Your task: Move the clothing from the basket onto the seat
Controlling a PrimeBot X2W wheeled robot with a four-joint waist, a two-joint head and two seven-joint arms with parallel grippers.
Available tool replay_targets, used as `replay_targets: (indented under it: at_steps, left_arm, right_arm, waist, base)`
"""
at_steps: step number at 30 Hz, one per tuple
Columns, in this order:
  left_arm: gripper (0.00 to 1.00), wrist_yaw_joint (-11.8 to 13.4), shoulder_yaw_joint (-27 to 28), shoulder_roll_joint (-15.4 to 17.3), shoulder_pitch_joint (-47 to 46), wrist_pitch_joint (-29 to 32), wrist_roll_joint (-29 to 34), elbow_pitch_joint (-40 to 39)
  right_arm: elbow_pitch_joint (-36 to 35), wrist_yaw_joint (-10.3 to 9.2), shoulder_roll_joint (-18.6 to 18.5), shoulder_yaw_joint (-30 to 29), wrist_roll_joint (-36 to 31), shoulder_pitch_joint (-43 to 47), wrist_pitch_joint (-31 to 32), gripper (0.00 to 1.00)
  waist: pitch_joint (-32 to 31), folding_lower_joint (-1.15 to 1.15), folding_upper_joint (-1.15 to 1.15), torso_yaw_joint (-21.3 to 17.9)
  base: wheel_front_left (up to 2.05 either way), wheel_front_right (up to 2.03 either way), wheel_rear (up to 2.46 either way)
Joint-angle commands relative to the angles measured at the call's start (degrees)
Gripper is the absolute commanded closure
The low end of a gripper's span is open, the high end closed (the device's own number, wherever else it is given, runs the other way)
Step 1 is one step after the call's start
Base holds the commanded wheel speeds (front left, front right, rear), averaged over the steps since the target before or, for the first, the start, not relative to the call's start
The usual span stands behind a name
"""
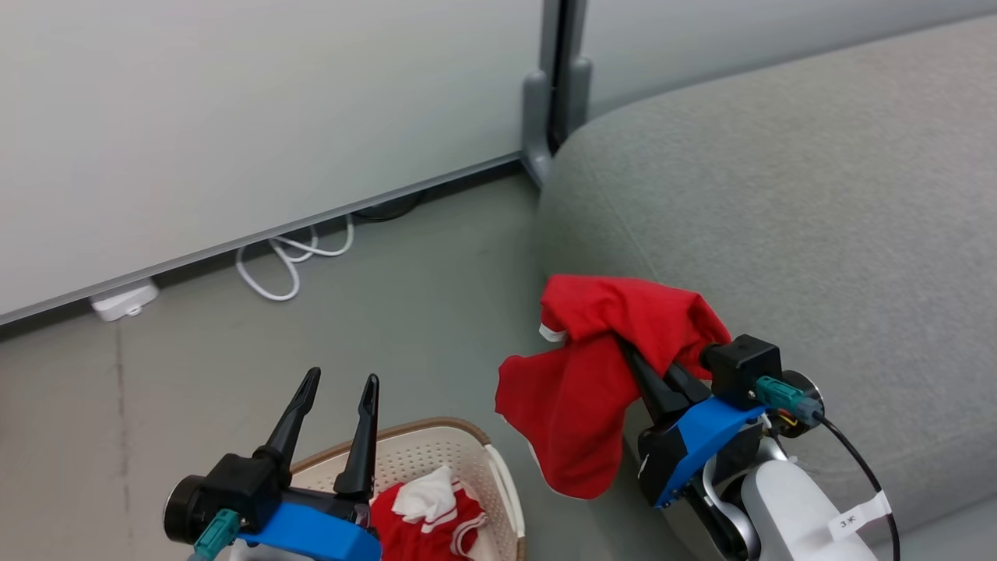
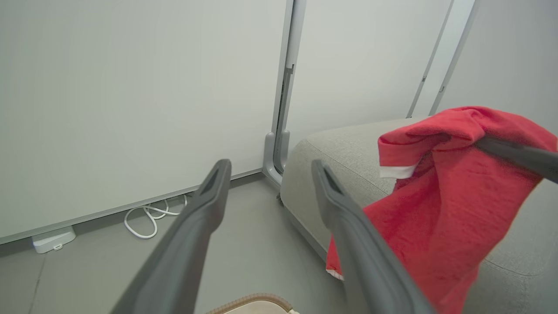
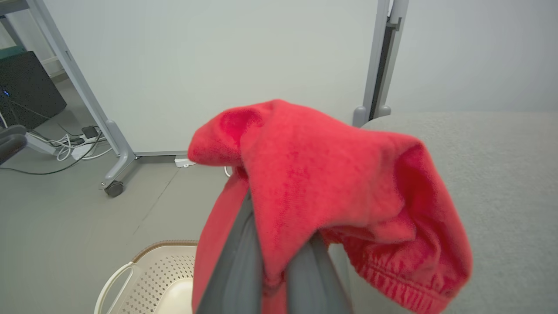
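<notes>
Right end effector (image 1: 653,383) is clamped on the red garment (image 1: 592,374), and most of the cloth hangs off its left side, past the seat (image 1: 818,202) edge. I'd carry it further right and forward so the whole bundle is over the cushion before letting go, otherwise it probably slides to the floor (image 1: 389,312). Left end effector (image 1: 343,378) is spread wide and empty. The basket (image 1: 424,456) sits just under it, with red-and-white clothes (image 1: 428,514) inside.

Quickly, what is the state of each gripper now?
Left gripper: open, holding nothing.
Right gripper: shut on the red garment.
</notes>
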Motion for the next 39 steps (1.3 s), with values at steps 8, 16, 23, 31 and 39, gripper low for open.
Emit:
replay_targets:
  at_steps: [8,16,23,31,39]
  left_arm:
    - [0.00,-0.8,0.6,-0.3,-2.5,-0.3,1.6,0.5]
    - [0.00,-0.9,0.6,0.2,-3.2,-0.3,2.0,0.7]
    - [0.00,-0.8,0.0,0.5,-3.6,-0.3,1.9,1.1]
    - [0.00,-0.9,-1.0,1.0,-4.4,-0.3,1.6,1.1]
    - [0.00,-0.9,-1.5,2.0,-6.8,-0.3,1.8,-0.6]
  right_arm:
    - [-1.5,0.03,-0.1,-0.4,0.8,1.3,-0.7,1.00]
    - [-1.8,0.03,-0.1,-0.6,2.1,1.8,-1.6,1.00]
    - [-1.5,0.03,-0.1,-0.9,2.4,1.8,-1.9,1.00]
    - [-1.4,0.03,-0.1,-3.4,2.6,0.8,-2.4,1.00]
    - [0.0,0.03,-0.1,-13.0,0.6,-7.4,-2.3,1.00]
  waist:
    - [3.0,0.00,0.00,-8.9]
    - [4.2,0.00,0.00,-12.6]
    - [4.5,0.00,0.00,-13.7]
    - [5.3,0.00,0.00,-12.0]
    - [10.5,0.00,0.00,-8.7]
  base:
    - [0.00,0.00,0.00]
    - [0.00,0.00,0.00]
    - [0.00,0.00,0.00]
    - [0.00,0.00,0.00]
    - [0.00,0.00,0.00]
